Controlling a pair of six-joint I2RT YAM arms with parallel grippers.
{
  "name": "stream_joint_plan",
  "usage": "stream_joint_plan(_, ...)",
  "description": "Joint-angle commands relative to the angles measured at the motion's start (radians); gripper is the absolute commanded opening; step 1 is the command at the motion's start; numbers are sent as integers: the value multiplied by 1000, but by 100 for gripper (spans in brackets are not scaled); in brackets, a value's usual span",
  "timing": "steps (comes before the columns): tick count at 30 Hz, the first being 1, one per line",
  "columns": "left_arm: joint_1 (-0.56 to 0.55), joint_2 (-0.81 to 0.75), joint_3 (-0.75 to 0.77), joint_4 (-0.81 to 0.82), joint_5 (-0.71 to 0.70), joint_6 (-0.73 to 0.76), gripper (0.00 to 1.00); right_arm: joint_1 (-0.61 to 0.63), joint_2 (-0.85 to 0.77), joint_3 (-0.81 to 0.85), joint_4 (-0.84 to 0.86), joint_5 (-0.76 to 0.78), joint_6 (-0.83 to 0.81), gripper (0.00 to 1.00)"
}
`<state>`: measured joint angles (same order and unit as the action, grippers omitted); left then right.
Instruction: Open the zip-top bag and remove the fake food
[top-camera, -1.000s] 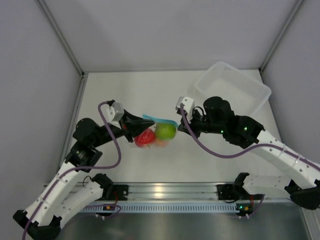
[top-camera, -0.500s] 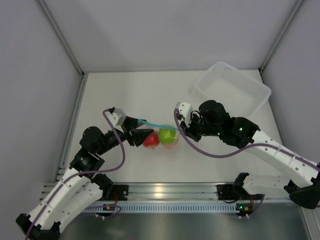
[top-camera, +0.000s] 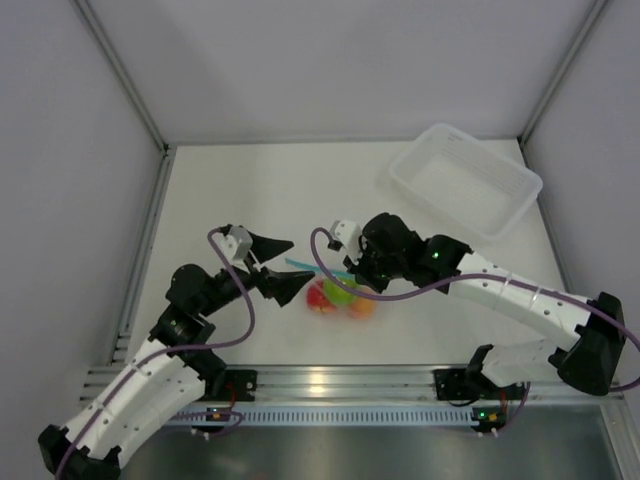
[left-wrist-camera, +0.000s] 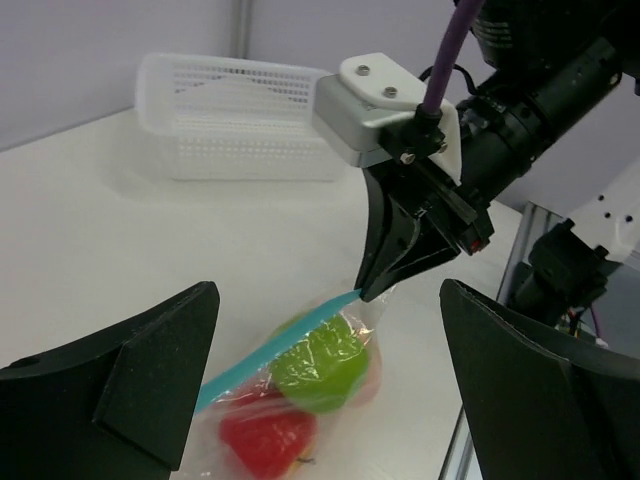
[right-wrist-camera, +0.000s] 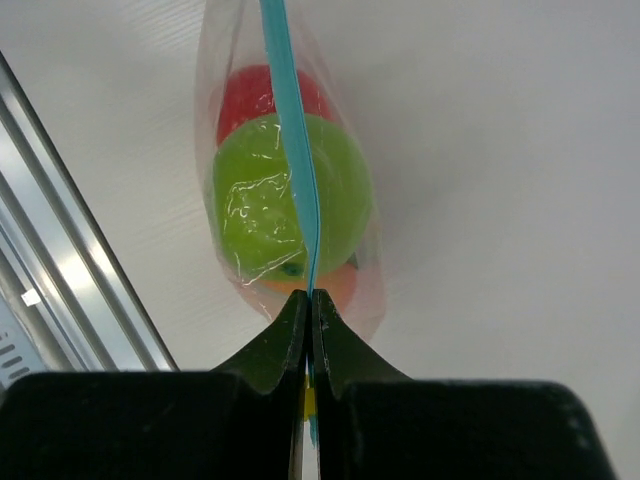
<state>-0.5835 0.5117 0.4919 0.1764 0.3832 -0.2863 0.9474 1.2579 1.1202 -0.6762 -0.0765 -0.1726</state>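
The right claw (right-wrist-camera: 308, 300) is closed tight. It pinches one end of the blue strip (right-wrist-camera: 290, 130) that runs along the top edge of the bag (left-wrist-camera: 300, 385). The two black fingers meet right on the strip, with nothing else between them. From that pinch the strip slopes down and away toward the left arm.

The left claw (top-camera: 297, 266) is wide open. Its two black fingers stand far apart, one on each side of the bag's other end. They do not touch the bag or the strip. Nothing is in this claw.

The bag is clear and crinkly. It hangs below the strip, between the two claws, over the front middle of the worktop (top-camera: 240, 190). I cannot tell if its bottom rests on the worktop. The strip looks like one thin line, so the bag looks shut.

All three fruits are inside the bag. The green fruit (right-wrist-camera: 285, 200) is in the middle, pressed up against the strip. The red fruit (right-wrist-camera: 255, 95) is next to it, on the side nearer the left claw. The orange fruit (top-camera: 362, 305) is on the other side, nearer the right arm. In the wrist views it is mostly hidden behind the green one.

A white tub (top-camera: 465, 180) sits at the far right corner of the worktop, well apart from the bag.
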Motion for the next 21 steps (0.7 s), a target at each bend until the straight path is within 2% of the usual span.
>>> stream_joint_plan(1, -1, 97, 29, 205, 226, 22, 98, 25, -12, 33, -3, 0, 22, 0)
stream_joint_plan(3, -1, 180, 54, 230, 296, 73, 94, 30, -29, 33, -22, -15, 19, 0)
stream_joint_plan(4, -2, 207, 62, 253, 395, 90, 94, 33, -44, 38, -29, -19, 12, 0)
stream_joint_plan(7, -4, 316, 117, 287, 479, 127, 95, 40, -83, 41, -37, -12, 10, 0)
stream_joint_plan(14, -4, 533, 189, 259, 549, 173, 98, 48, -133, 26, -36, -28, -7, 0)
stream_joint_plan(21, -18, 616, 215, 258, 612, 153, 91, 50, -150, 21, -14, -19, -11, 0)
